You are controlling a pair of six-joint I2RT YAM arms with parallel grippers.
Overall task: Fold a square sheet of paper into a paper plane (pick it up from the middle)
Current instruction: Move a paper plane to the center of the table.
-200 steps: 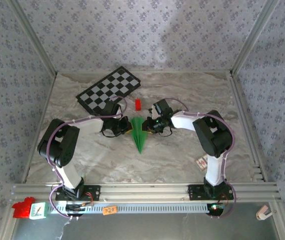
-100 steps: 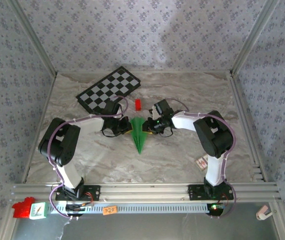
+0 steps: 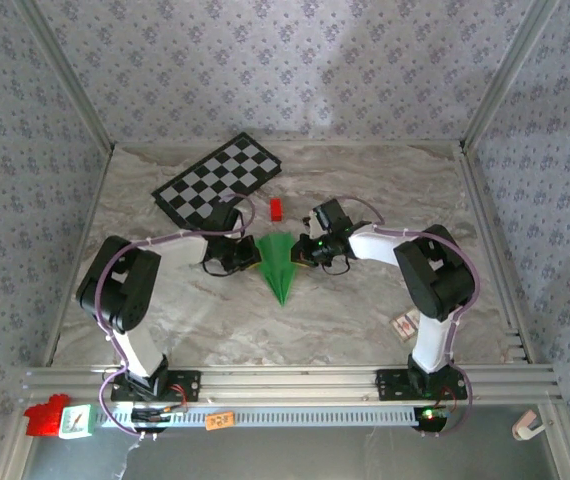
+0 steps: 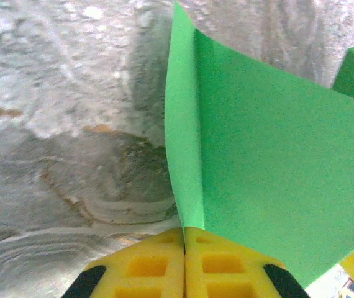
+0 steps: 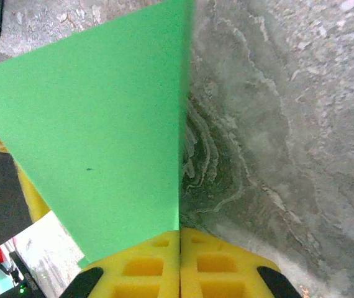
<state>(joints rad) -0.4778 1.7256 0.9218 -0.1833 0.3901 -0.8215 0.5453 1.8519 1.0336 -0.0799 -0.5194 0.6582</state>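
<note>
White left arm [image 3: 140,350], white right arm [image 3: 427,345], black joint housings [image 3: 125,290], looping lilac cables [image 3: 165,238], yellow grid-moulded claw fingers [image 4: 146,267]

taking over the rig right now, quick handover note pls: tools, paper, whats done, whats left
Left tool: shut on the left edge of the paper plane.
Right tool: shut on its right edge.
Paper: green pointed dart at mid table, tip toward the arm bases. The red block and checkered board lie beyond it, apart.
Done: sheet folded to a narrow dart.
Left: probably shaping the wings, then release.
</note>
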